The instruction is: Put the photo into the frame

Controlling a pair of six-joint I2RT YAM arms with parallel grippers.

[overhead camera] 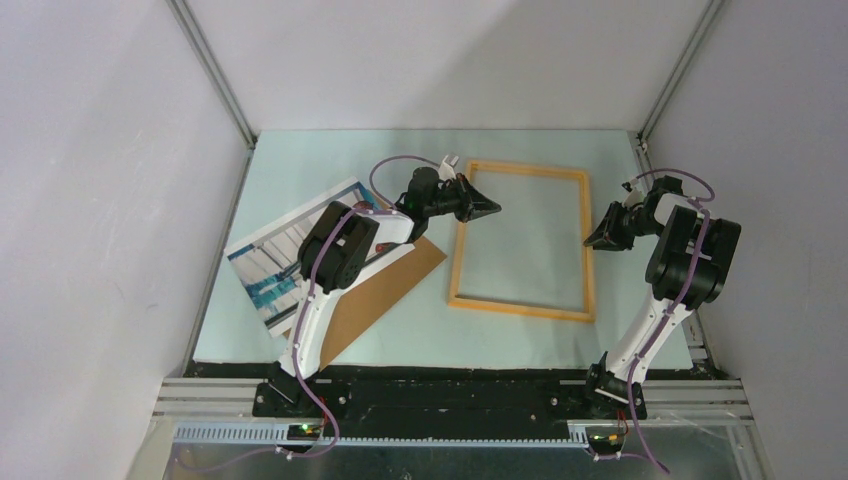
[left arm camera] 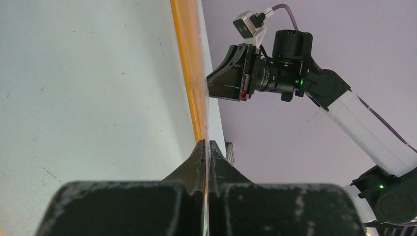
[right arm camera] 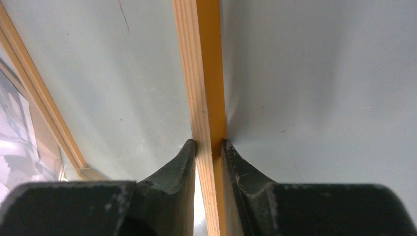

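The orange-yellow frame [overhead camera: 520, 240] lies on the pale table mat in the middle. My right gripper [overhead camera: 597, 238] is shut on its right bar; the right wrist view shows the bar [right arm camera: 204, 73] pinched between the two fingers of that gripper [right arm camera: 209, 145]. My left gripper [overhead camera: 490, 208] hovers over the frame's opening near the upper left bar, pointing right, with its fingers pressed together [left arm camera: 207, 142] and a thin clear sheet pinched between them. The left wrist view looks along the mat to the far bar [left arm camera: 188, 59] and the right gripper [left arm camera: 212, 83]. The photo [overhead camera: 268, 262] lies at the left, partly under the left arm.
A plain brown backing board [overhead camera: 385, 290] lies between the photo and the frame, overlapping the photo's right side. Grey enclosure walls close off the left, back and right. Metal rails [overhead camera: 450, 400] run along the near edge by the arm bases.
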